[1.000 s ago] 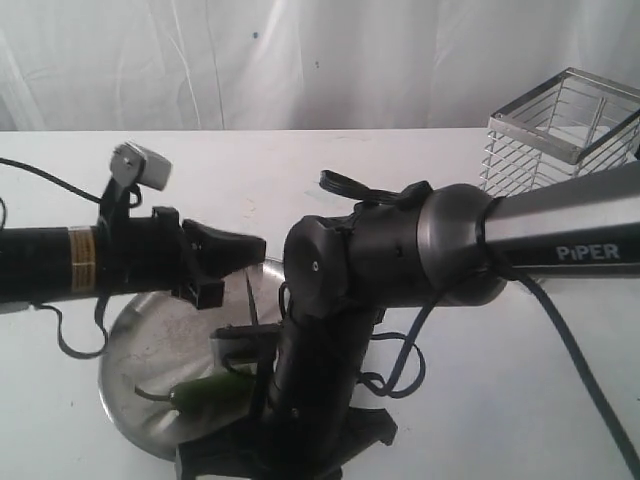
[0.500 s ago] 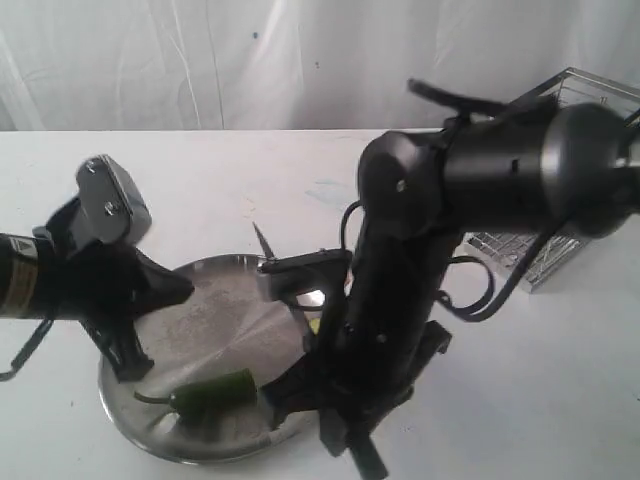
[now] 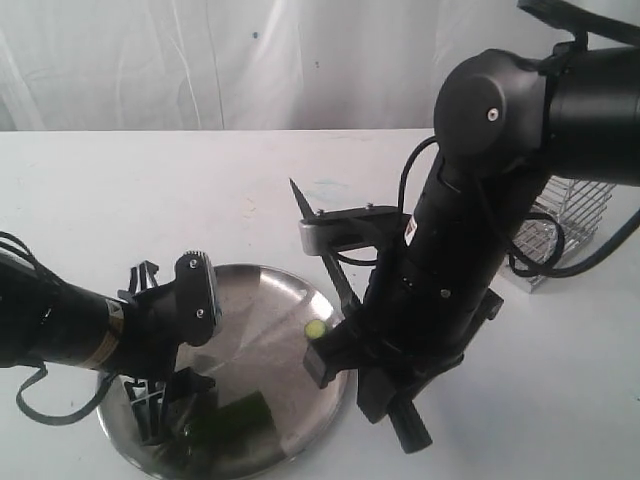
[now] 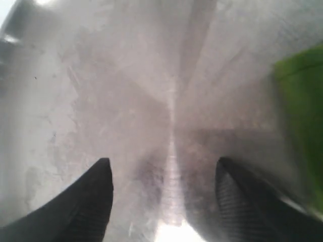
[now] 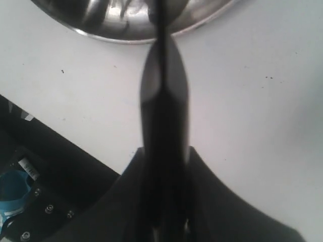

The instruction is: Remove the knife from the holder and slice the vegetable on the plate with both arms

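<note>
Currently, entries as follows.

Progress: the knife [image 3: 303,203] is out of the holder [image 3: 575,215], and one small green slice [image 3: 314,327] lies on the plate [image 3: 270,290], so at least one cut looks done. Most of the vegetable [image 3: 236,412] appears whole, so more slicing is left, and it needs a fresh hold first.

Left jaws: spread wide, low over the plate, gripping nothing. Between the fingertips [image 4: 93,201] only bare steel shows. The vegetable lies just outside one fingertip, beside the gap and not in it. Whether that fingertip touches it cannot be told.

Right jaws: clamped on the knife's dark handle, which runs straight out between them. The blade is lifted off the plate and clear of the vegetable. The slice lies near these jaws.

Holder: on the desk [image 3: 150,200] behind the right arm, well apart from both sets of jaws.
</note>
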Action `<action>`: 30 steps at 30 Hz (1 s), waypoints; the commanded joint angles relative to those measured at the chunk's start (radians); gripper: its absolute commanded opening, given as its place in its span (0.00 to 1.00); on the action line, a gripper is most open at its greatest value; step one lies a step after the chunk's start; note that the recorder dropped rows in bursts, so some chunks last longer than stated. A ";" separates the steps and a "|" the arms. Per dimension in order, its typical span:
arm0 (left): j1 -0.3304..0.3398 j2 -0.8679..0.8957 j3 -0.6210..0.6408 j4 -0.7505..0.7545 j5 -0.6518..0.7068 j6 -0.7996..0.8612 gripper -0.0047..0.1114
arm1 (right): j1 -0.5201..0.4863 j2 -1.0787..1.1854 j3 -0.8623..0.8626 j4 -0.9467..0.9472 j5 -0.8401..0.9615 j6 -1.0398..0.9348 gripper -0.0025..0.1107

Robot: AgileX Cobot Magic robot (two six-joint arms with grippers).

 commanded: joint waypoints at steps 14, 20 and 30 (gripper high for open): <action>-0.010 -0.148 -0.019 0.048 -0.203 -0.287 0.59 | -0.006 -0.011 0.000 -0.023 -0.053 -0.003 0.02; -0.010 -0.088 0.047 0.048 -0.154 -0.205 0.58 | -0.006 -0.011 0.000 -0.018 -0.053 -0.004 0.02; -0.010 0.024 0.060 0.048 -0.067 -0.187 0.56 | -0.006 -0.011 0.000 -0.016 -0.049 0.003 0.02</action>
